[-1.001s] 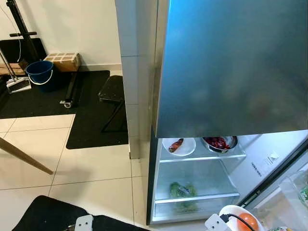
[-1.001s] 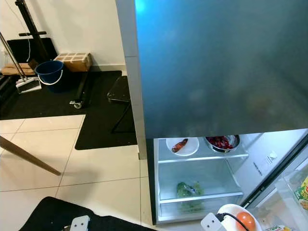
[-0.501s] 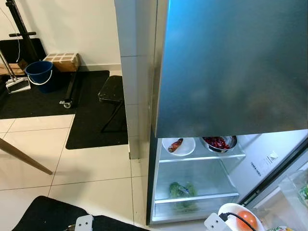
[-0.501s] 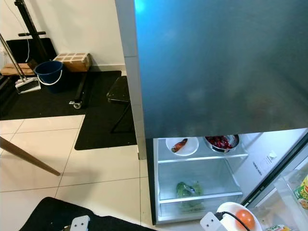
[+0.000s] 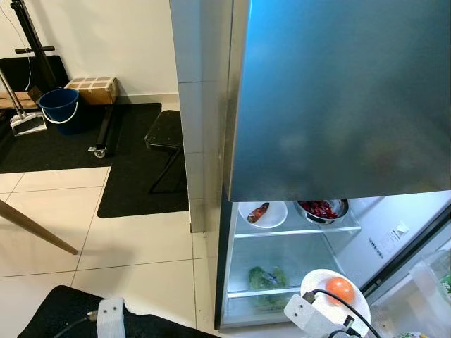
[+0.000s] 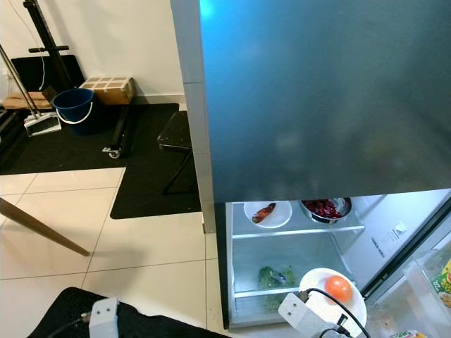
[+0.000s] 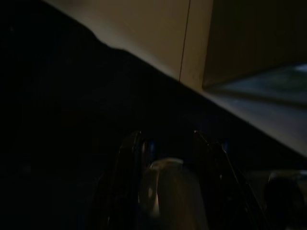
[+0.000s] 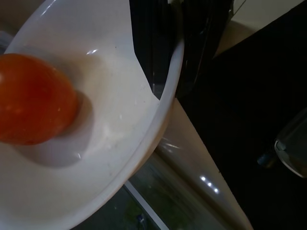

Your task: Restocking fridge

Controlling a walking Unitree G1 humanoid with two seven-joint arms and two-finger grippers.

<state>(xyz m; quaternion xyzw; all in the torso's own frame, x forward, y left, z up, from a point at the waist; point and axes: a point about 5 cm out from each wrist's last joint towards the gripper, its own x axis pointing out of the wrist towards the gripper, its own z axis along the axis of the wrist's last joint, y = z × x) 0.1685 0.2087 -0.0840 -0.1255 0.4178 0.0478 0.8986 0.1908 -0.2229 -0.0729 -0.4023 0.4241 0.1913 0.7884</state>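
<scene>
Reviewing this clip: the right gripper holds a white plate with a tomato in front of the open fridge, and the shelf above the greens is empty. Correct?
Not quite. In the left eye view the shelf above the greens carries a white dish and a metal bowl of red food. The right gripper does hold the white plate with the tomato.

Fridge shelf [image 5: 296,230]: plate [image 5: 262,214], bowl [image 5: 322,210]

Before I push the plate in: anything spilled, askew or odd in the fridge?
Nothing stands out. The white plate with the tomato sits level in the right gripper; the dish and metal bowl sit upright on the glass shelf.
</scene>
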